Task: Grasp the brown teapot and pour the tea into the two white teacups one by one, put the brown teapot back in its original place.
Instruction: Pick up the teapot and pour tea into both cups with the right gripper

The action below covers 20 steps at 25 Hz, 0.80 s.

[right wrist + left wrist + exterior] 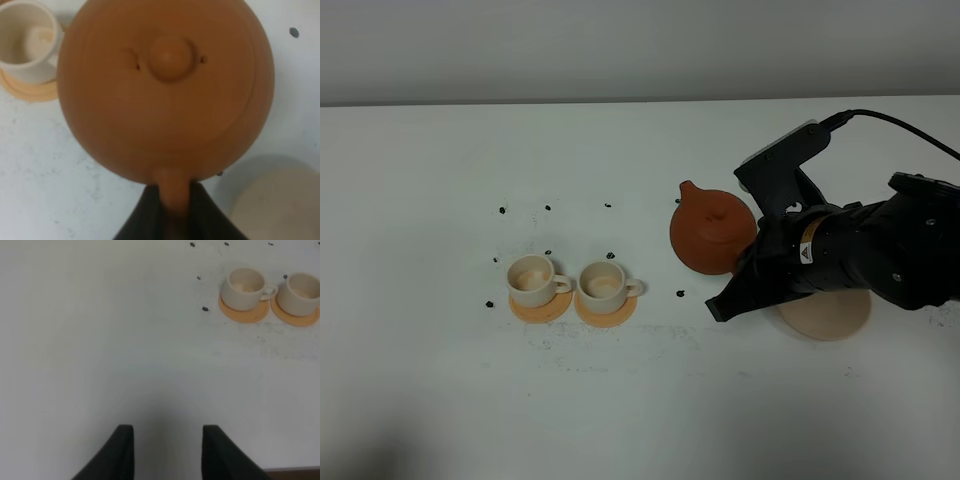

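Left gripper (167, 432): fingers spread wide above the white table (100, 340), and there's nothing between them.
Left teacup (531, 280): upright on its orange coaster (542, 309), handle pointing right.
Right teacup (603, 286): just beside it on a second coaster (608, 313) (tan-stained inside, like its twin).
Brown teapot (712, 232): off the disc, held in the air between it and the cups, lid on, spout aimed away to the far left.
Right gripper (173, 202): clamped on the teapot's straight handle, one finger on each side.
Beige disc (832, 318): partly hidden under the right arm (880, 250).
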Available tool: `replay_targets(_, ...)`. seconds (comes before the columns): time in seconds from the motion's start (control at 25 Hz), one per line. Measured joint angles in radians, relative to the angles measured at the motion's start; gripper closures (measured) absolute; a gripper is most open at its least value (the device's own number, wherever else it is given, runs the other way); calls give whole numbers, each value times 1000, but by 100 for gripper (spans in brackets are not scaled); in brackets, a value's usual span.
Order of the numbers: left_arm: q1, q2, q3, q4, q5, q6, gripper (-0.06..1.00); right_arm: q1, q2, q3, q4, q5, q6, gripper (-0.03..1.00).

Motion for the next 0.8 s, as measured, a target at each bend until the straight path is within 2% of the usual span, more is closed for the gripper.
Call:
replay_targets(0.28,0,0,0,0,0,0,63,27,61,-14,-29,-17,-3,88)
replay_targets(0.8,0,0,0,0,0,0,63,33,136,-60,-216,-11,-3,88)
